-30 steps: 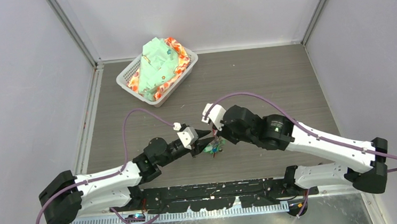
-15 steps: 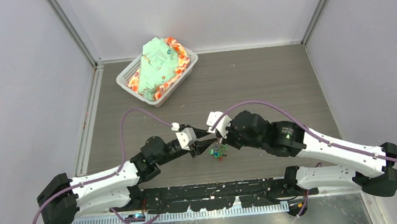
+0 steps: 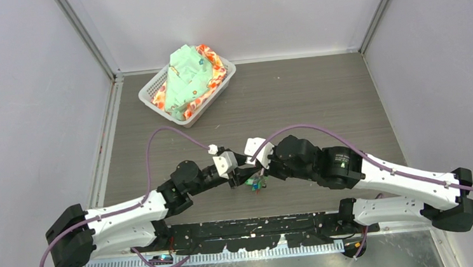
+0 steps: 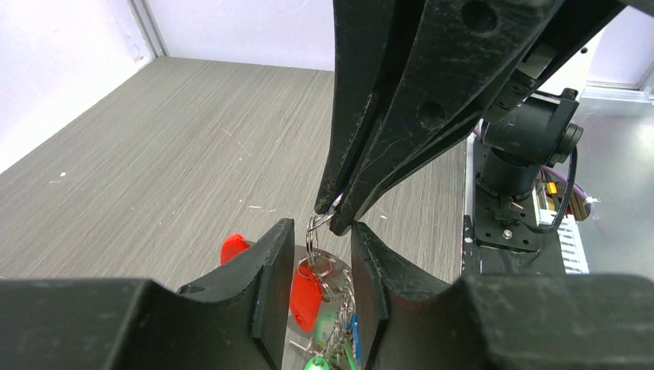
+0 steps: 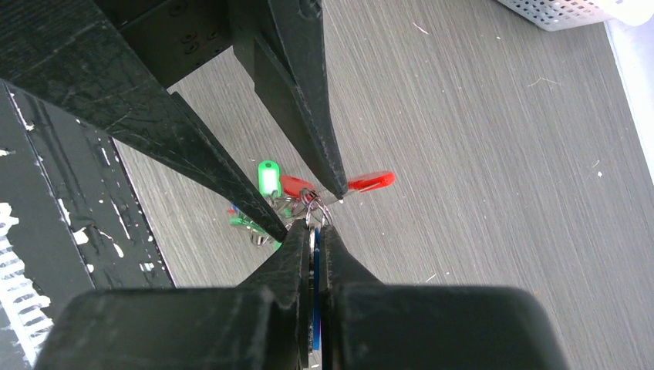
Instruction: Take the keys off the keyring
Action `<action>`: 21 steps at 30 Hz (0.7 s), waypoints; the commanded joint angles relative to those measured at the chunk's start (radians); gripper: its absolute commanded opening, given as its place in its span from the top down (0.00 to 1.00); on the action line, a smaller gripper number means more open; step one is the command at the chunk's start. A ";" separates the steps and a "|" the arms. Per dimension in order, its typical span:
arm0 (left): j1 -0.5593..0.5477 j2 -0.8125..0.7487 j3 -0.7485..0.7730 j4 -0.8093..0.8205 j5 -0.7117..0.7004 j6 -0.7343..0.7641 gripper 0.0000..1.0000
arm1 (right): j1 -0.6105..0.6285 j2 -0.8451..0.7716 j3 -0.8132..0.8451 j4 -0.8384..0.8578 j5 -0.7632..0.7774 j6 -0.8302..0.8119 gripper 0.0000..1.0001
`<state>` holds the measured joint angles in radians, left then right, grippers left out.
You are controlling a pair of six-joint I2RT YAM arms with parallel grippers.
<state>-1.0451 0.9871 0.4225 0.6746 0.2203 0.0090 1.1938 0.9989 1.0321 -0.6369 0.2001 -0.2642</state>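
top view: by the middle of the grey wood-grain worktop's (image 3: 320,95) near edge, the black left gripper (image 3: 242,173) and black right gripper (image 3: 261,170) meet; the bunched silvery keys with coloured plastic tags (image 3: 256,183) trail toward that edge. left wrist view: left fingers (image 4: 270,277) stand apart beside the thin metal keyring (image 4: 310,235), keys hanging lengthwise below. right wrist view: right fingers (image 5: 289,258) pinch the ring.

Bright, even, diffuse light falls from above, and the arms cast only faint, soft shadows on the counter (image 3: 307,96). The overhead view is sharp, its pale walls leaning outward at the edges. In the wrist views the near black left end effector (image 4: 322,228) and right end effector (image 5: 312,226) look dark and slightly soft, while the counter grain is crisp. The keyring (image 4: 310,237) glints faintly.
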 commanded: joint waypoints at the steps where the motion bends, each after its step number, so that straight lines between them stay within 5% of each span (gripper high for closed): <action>1: 0.004 0.008 0.033 0.017 -0.005 -0.002 0.66 | 0.016 -0.026 0.050 0.068 0.016 -0.014 0.99; 12: 0.004 0.021 0.032 0.014 -0.012 -0.003 0.68 | 0.030 -0.031 0.055 0.062 0.035 -0.014 0.99; 21: 0.004 0.016 0.034 0.002 -0.014 -0.001 0.82 | 0.040 -0.032 0.056 0.055 0.046 -0.012 0.99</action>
<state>-1.0451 1.0050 0.4225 0.6682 0.2192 0.0067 1.2182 0.9985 1.0359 -0.6380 0.2401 -0.2680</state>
